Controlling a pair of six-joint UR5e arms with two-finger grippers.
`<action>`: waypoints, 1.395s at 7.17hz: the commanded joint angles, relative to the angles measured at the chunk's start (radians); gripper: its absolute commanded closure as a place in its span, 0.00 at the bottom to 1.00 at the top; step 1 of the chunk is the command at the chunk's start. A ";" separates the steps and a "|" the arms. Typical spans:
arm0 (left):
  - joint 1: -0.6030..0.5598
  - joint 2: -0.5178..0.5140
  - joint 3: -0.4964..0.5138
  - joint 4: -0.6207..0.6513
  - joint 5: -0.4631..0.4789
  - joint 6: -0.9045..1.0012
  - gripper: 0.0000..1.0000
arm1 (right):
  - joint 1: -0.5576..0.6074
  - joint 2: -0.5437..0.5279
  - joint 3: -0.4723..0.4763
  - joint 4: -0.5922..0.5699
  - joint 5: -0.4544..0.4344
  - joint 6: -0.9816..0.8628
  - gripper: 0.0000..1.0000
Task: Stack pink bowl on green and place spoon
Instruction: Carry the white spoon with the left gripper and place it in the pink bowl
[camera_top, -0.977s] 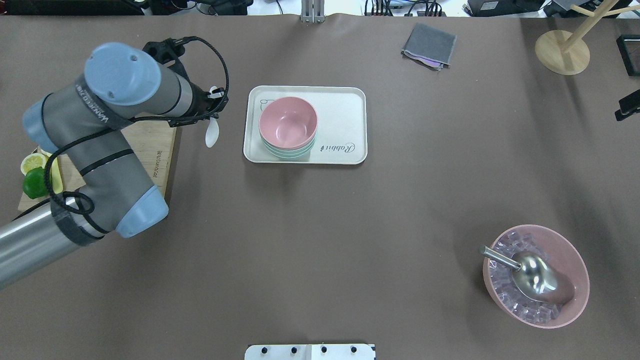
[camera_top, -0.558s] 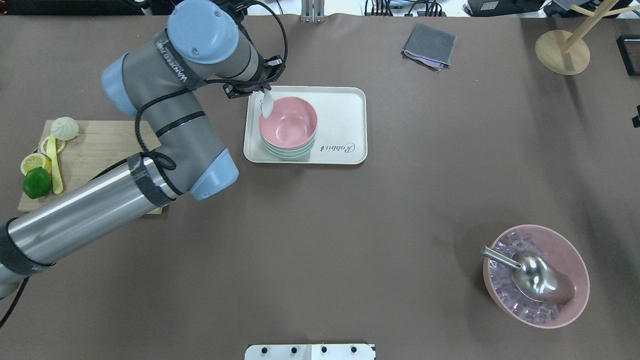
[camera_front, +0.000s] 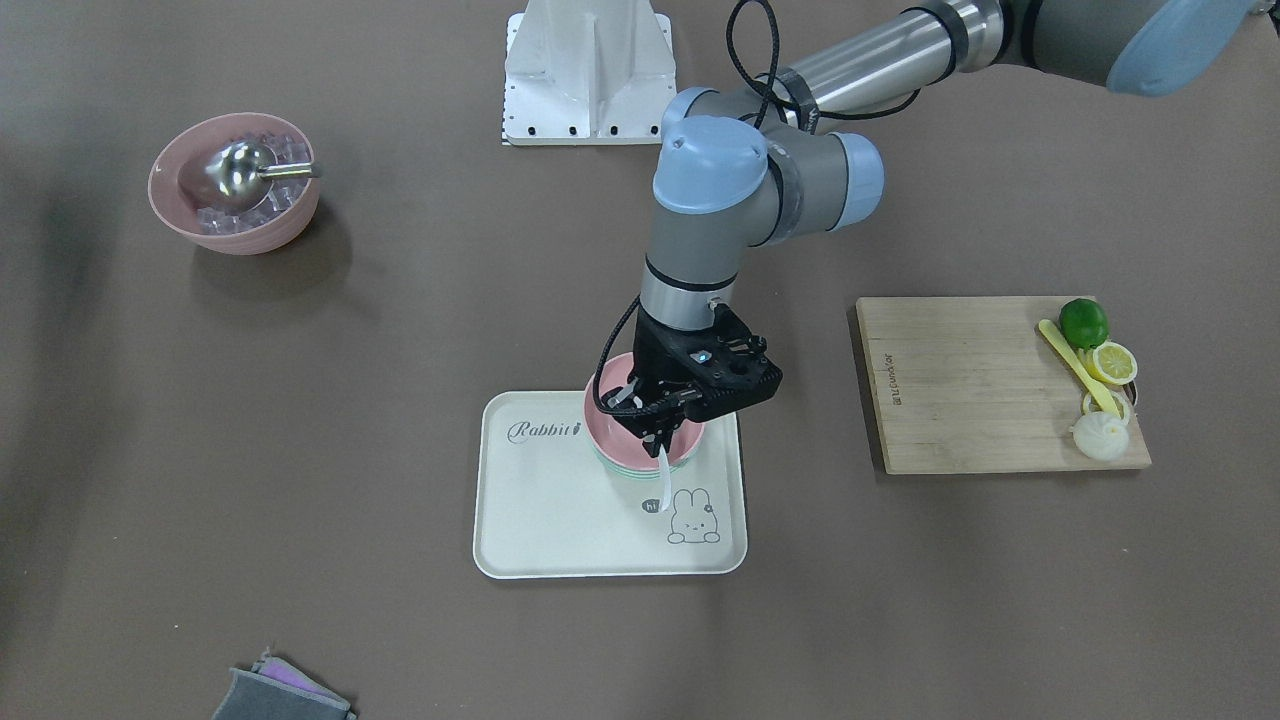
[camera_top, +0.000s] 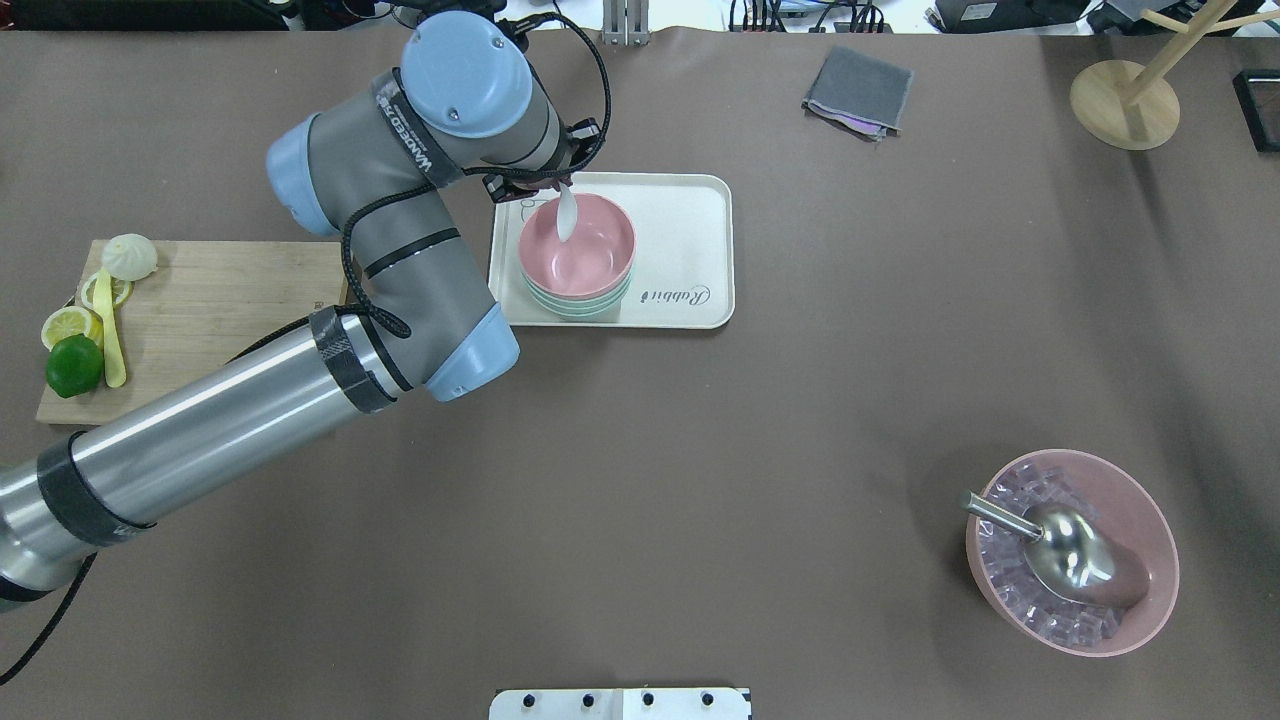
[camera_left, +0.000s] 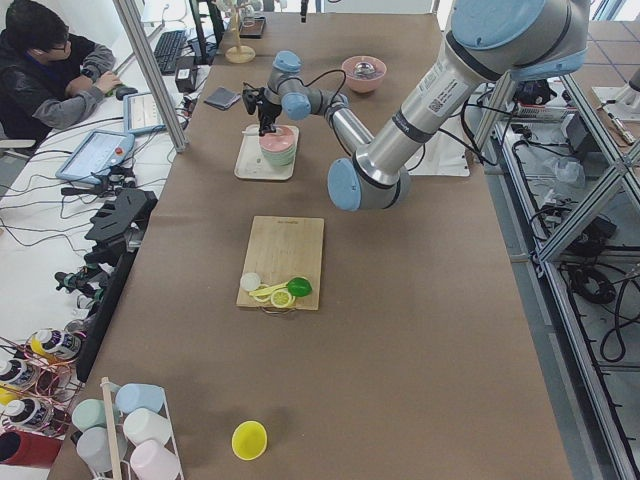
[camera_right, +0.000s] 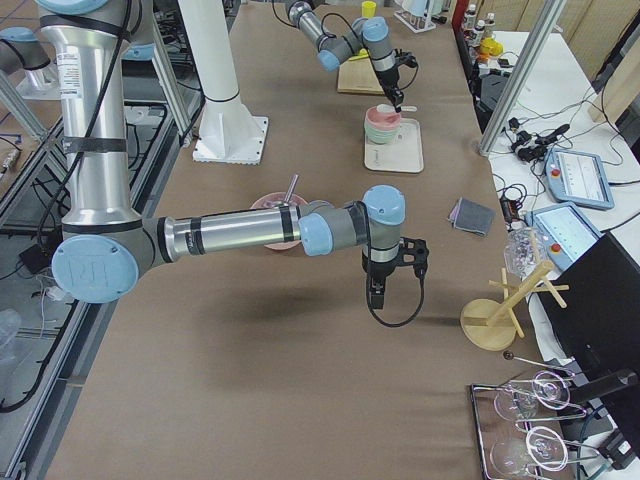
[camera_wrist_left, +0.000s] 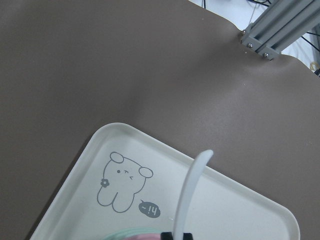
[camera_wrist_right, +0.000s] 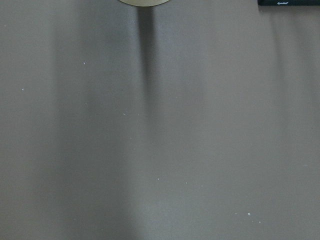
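The pink bowl (camera_top: 592, 258) sits stacked on the green bowl (camera_top: 575, 305) on the cream tray (camera_top: 690, 230). My left gripper (camera_top: 545, 182) is shut on the white spoon (camera_top: 566, 216) and holds it above the pink bowl's far-left rim, with the spoon's wide end over the bowl. The front view shows the gripper (camera_front: 655, 415) over the bowl (camera_front: 608, 420) with the spoon (camera_front: 663, 468) held about level. The left wrist view shows the spoon (camera_wrist_left: 190, 192) over the tray (camera_wrist_left: 240, 210). My right gripper (camera_right: 378, 292) shows in the left and right side views; I cannot tell its state.
A wooden cutting board (camera_top: 220, 300) with a lime (camera_top: 73, 365), lemon slices and a bun lies at the left. A pink bowl of ice with a metal scoop (camera_top: 1072, 550) stands front right. A grey cloth (camera_top: 858, 90) and a wooden stand (camera_top: 1125, 100) are at the back.
My left arm has swung right from beside the cutting board to the tray, carrying the spoon over the pink bowl. The right arm's dark edge has left the overhead view.
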 joint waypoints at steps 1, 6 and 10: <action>0.025 0.001 -0.001 -0.002 0.019 0.001 0.93 | 0.001 -0.001 0.002 0.000 0.000 -0.001 0.00; -0.002 0.101 -0.115 -0.013 0.006 0.142 0.02 | 0.004 -0.024 0.006 0.002 -0.001 -0.001 0.00; -0.307 0.351 -0.361 0.320 -0.359 0.828 0.02 | 0.016 -0.054 0.006 -0.018 0.000 -0.078 0.00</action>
